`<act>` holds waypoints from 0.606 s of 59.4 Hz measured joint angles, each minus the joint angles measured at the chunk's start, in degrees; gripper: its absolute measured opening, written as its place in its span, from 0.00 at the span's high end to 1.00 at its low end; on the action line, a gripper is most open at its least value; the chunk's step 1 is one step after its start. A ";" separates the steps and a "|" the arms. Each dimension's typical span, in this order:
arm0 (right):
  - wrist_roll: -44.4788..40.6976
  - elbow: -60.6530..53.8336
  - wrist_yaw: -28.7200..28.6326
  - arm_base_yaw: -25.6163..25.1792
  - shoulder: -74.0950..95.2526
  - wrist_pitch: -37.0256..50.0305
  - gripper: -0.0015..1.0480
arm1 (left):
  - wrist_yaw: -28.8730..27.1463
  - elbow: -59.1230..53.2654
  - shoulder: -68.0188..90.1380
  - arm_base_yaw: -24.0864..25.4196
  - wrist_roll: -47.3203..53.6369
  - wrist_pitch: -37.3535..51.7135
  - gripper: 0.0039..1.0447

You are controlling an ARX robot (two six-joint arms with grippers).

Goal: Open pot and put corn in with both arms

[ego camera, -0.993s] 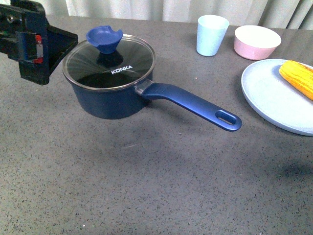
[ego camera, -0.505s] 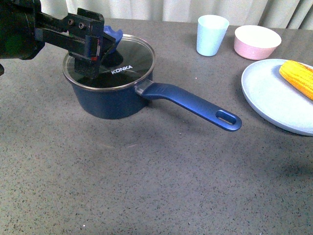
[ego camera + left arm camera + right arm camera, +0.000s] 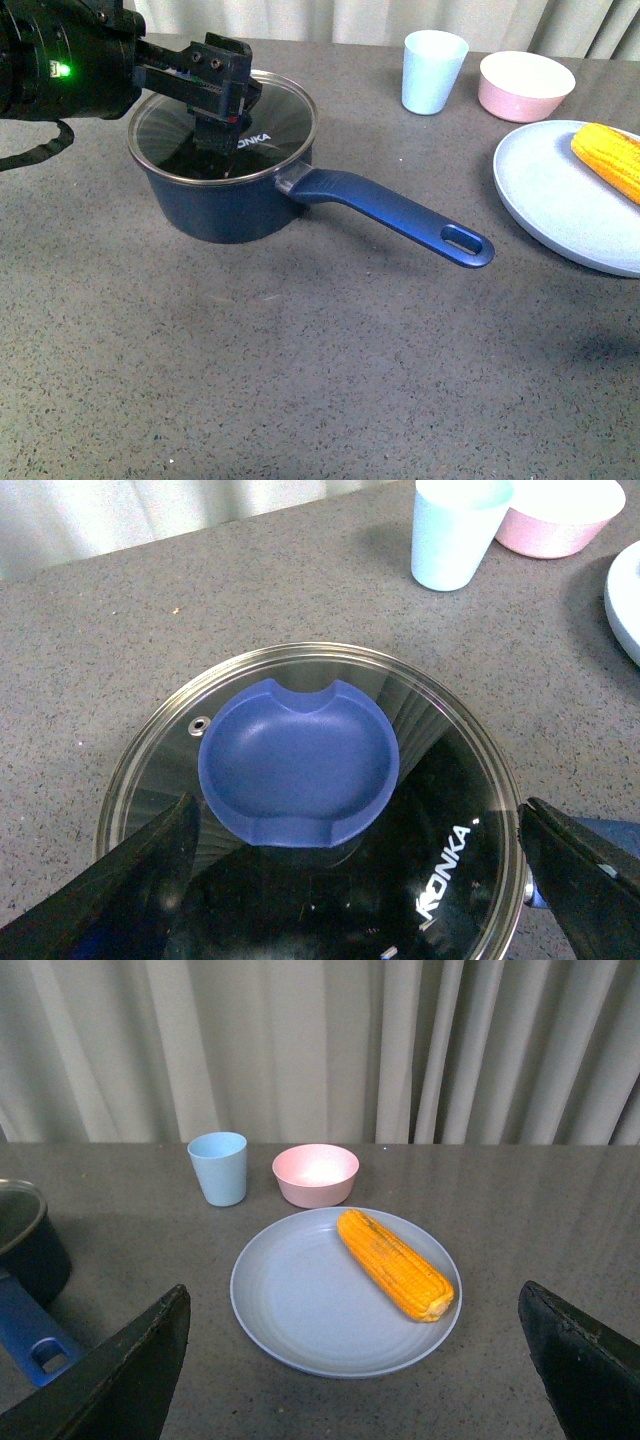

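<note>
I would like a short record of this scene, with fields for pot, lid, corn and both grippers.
pot: closed, on the table
lid: glass, blue knob, on the pot
corn: on the plate, right of the pot
left gripper: open, one finger each side of the knob
right gripper: open, empty, facing the plate

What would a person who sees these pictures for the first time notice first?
The open left gripper hangs over the blue knob of the glass lid on the navy pot, on the left in the front view. On the right, the yellow-orange corn lies on a pale blue plate.
</note>
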 joint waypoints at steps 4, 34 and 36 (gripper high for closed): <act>0.00 0.00 0.00 0.00 0.00 0.00 0.09 | 0.00 0.57 0.59 0.00 -0.07 0.00 0.08; 0.00 0.00 0.00 0.00 0.00 0.00 0.09 | -0.02 4.74 4.81 0.11 -0.46 -0.17 0.08; 0.00 0.00 0.00 0.00 0.00 0.00 0.09 | -0.02 4.98 5.09 0.11 -0.48 -0.20 0.08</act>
